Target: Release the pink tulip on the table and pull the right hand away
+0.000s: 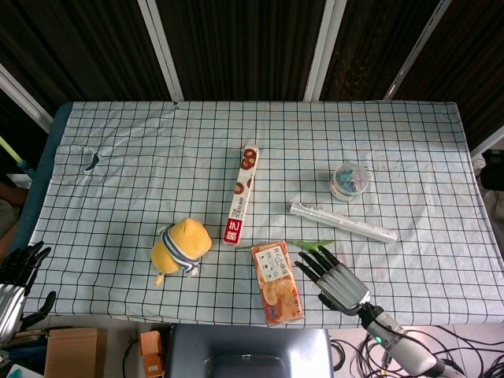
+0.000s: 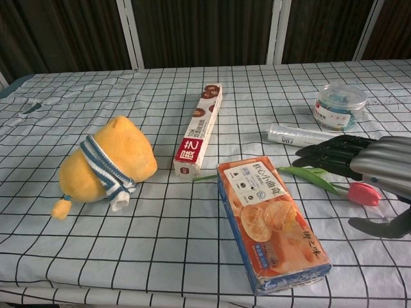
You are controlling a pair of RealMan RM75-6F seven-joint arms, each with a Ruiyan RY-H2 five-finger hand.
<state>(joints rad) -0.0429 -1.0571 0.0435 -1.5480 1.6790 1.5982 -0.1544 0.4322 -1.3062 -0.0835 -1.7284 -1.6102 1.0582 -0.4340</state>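
Note:
The pink tulip [image 2: 364, 193] lies on the checked tablecloth, bud to the right, green leaf [image 2: 309, 174] and stem pointing left. Only its green leaf [image 1: 316, 244] shows in the head view. My right hand [image 2: 369, 165] hovers over the bud with fingers stretched out flat above it and the thumb [image 2: 380, 226] spread well below; nothing is pinched. In the head view the right hand [image 1: 335, 276] sits near the table's front edge, right of the snack box. My left hand [image 1: 19, 272] hangs off the table's left front corner, fingers apart, holding nothing.
An orange snack box [image 2: 272, 220] lies just left of the tulip. A long red-and-white box [image 2: 200, 128], a yellow plush toy [image 2: 106, 163], a white tube [image 2: 300, 135] and a round clear tub [image 2: 339, 104] are spread over the table [image 1: 118, 150].

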